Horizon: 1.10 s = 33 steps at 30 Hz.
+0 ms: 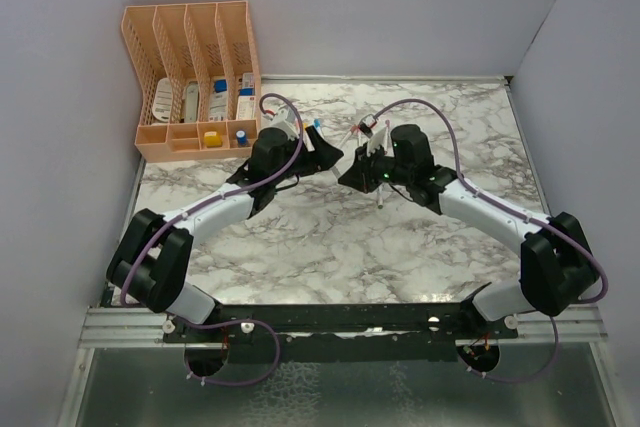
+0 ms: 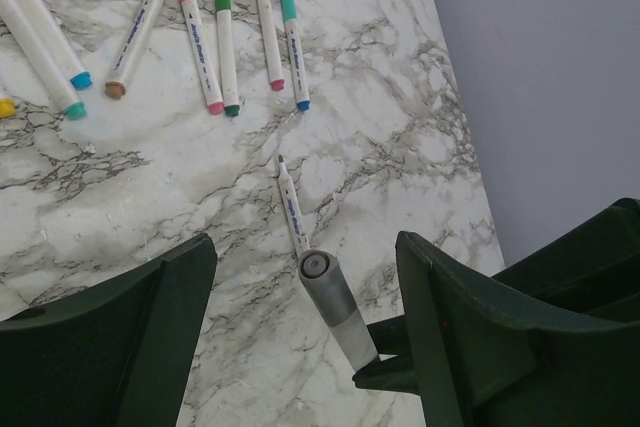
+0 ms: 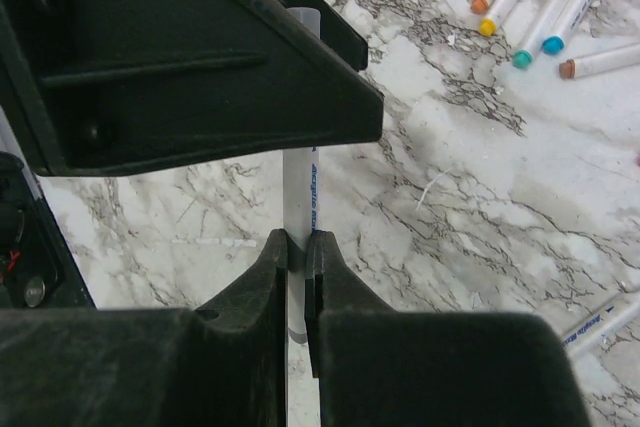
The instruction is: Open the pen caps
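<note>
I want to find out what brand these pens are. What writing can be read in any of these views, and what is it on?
Possibly "guangna", too blurred to be sure: blue print along the white pen clamped in the right end effector; the rest is hidden.
Blue print on the pens lying on the table: too small to read.
Labels on the boxes in the rack: too blurred to read.
</note>
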### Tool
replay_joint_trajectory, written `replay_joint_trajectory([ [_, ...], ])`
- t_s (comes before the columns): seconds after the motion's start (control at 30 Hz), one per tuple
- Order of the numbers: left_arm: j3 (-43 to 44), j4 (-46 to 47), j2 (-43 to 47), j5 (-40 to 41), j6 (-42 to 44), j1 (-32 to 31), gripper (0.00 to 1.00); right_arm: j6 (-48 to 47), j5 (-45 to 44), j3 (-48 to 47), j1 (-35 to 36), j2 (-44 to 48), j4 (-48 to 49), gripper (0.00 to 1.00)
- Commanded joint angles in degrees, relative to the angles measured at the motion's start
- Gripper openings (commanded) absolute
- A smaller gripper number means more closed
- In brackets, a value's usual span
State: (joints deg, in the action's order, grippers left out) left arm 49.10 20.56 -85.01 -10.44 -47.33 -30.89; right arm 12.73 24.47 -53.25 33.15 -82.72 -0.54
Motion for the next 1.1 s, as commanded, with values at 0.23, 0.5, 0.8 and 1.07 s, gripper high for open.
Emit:
replay_joint_trajectory([
  [0.23, 1.3, 2.9, 0.5, 1.0, -0.9, -0.6, 0.58, -1.6, -1.0, -3.0, 1.8, 0.8, -0.1, 0.01],
  [0.5, 1.1, 3.3, 1.2, 1.7, -1.6, -0.6, 0.53, -1.9, -1.0, -2.8, 2.3, 0.4, -0.2, 0.01],
  [0.8, 0.2, 3.8, 2.8, 2.8, -2.2, -0.5, 0.43, -1.8, -1.1, -2.0, 2.6, 0.0, 0.0, 0.01],
  [1.07, -0.4, 4.0, 3.4, 2.7, -2.2, -0.5, 0.20, -1.8, -1.5, -1.7, 2.8, 0.4, 0.1, 0.01],
])
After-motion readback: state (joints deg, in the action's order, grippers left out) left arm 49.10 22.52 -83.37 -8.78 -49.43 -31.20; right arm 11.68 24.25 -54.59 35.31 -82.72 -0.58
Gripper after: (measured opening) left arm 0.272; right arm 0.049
